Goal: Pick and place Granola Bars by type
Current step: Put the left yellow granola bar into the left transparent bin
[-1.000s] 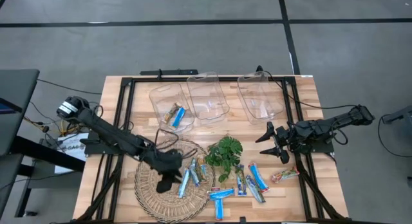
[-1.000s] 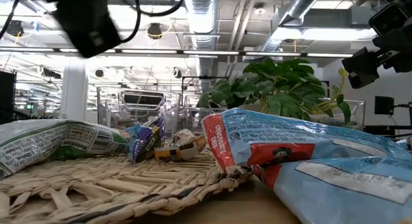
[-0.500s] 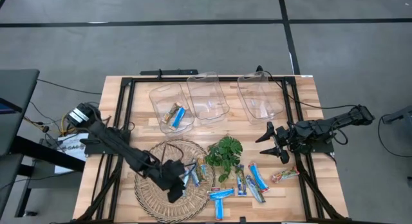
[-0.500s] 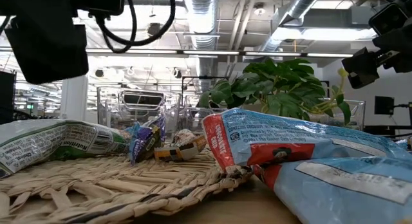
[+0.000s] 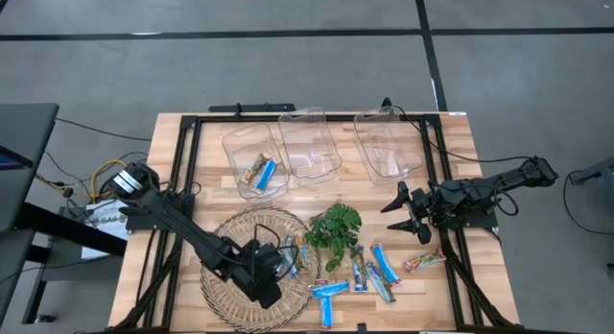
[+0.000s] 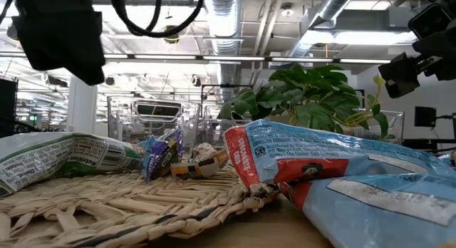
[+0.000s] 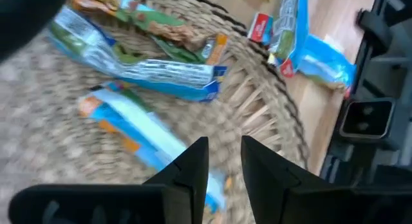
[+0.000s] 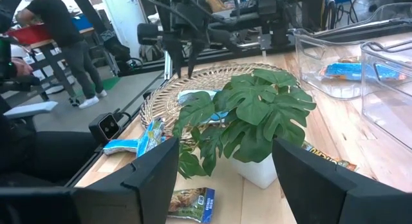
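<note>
The left tool [image 5: 270, 288] hangs over the woven mat [image 5: 223, 276] at about 7 o'clock on the counter [image 5: 460, 152], its fingers [image 7: 193, 165] a narrow gap apart and gripping nothing. Just below lie blue bars [image 7: 151, 74], though that close view is blurred. More bars [image 5: 382, 265] lie scattered toward 5 o'clock, beside the plant [image 5: 336, 228]. Two bars [image 5: 260, 170] sit in the leftmost clear bin [image 5: 236, 142]. The right tool [image 5: 407, 215] waits spread open at 3 o'clock.

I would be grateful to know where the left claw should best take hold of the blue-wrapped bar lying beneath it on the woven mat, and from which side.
The blue-wrapped bar lies flat on the woven mat, long and thin. It is probably best gripped at mid-length, across its narrow width, coming straight down from above. The left claw hangs over one end, so it would shift toward the middle first, fingers straddling the long edges.
</note>
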Tool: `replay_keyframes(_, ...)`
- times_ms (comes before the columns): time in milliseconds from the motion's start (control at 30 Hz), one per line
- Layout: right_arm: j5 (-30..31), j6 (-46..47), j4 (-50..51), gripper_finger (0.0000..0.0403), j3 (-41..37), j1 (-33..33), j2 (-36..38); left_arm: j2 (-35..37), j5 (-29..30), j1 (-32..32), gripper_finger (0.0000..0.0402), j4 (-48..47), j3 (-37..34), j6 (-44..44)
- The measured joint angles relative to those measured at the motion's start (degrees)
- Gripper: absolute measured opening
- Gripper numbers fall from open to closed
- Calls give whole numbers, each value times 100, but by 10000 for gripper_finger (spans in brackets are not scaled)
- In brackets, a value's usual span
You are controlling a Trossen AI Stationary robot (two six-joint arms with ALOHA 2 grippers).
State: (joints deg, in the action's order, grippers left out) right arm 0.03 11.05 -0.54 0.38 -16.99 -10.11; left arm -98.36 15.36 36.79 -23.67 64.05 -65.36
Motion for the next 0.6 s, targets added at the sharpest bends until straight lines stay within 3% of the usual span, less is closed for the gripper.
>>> replay_keyframes(600,-2,0,3,244,0,-1,0,-212,-128,-118,169,-678,-15,-295)
